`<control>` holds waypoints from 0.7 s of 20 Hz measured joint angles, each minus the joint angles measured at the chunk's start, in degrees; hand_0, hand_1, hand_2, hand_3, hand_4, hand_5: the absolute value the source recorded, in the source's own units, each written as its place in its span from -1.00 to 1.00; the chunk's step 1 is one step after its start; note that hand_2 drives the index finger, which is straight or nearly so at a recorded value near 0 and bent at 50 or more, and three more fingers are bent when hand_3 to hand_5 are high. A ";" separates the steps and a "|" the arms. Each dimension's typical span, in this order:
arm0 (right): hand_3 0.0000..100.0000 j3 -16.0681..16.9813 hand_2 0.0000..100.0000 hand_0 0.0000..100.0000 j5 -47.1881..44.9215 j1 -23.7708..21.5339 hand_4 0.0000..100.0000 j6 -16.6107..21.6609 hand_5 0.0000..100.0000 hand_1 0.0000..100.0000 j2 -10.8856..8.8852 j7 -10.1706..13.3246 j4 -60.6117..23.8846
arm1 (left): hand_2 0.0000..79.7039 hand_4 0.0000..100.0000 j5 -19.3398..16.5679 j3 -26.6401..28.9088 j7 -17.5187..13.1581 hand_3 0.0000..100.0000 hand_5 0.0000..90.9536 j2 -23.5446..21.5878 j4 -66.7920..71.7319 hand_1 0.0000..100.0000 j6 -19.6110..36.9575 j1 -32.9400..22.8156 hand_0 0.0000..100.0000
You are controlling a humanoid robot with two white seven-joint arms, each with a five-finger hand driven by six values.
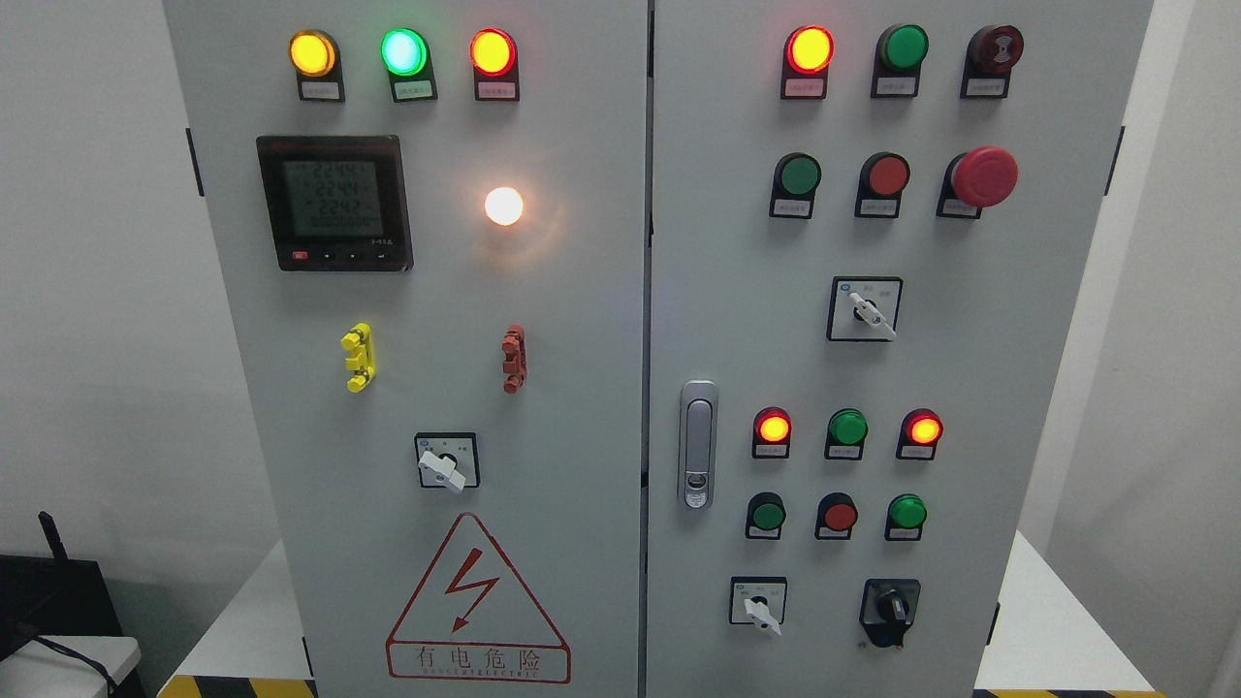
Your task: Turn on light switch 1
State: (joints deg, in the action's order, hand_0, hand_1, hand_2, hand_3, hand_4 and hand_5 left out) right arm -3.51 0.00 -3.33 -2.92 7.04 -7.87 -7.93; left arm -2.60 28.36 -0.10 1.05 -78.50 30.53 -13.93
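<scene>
Neither of my hands shows in the head view, so I cannot tell their state. A white lamp [503, 206] glows right of the meter [334, 203]; which control is switch 1, I cannot tell.

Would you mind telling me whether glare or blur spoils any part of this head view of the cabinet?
In the head view, the white lamp blooms, casting a warm halo on the left door; the lit yellow light and red light are slightly overexposed at their centres; the meter digits look soft and hard to read; the cabinet edges lean inward towards the bottom, a perspective effect; no hand shows.
</scene>
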 measured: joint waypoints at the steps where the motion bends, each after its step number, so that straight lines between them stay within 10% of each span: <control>1: -1.00 0.00 -1.00 -0.76 0.00 0.00 -1.00 0.00 -1.00 -0.22 0.00 0.00 -0.01 | -0.95 -0.44 0.01 1.37 -0.23 -0.61 -0.93 -0.36 2.85 -0.62 0.06 -0.93 -0.57; 14: -1.00 0.00 -1.00 -0.76 0.00 0.00 -1.00 0.00 -1.00 -0.22 0.00 -0.01 -0.02 | -1.00 -0.85 -0.50 0.88 -0.76 -1.00 -1.00 -3.89 45.84 -0.54 -6.76 -4.26 -0.33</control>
State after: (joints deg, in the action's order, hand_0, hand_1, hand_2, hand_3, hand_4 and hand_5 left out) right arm -3.52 0.00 -3.33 -2.92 7.04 -7.88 -7.95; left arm -3.10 29.23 -0.86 -2.85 -32.67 23.78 -18.20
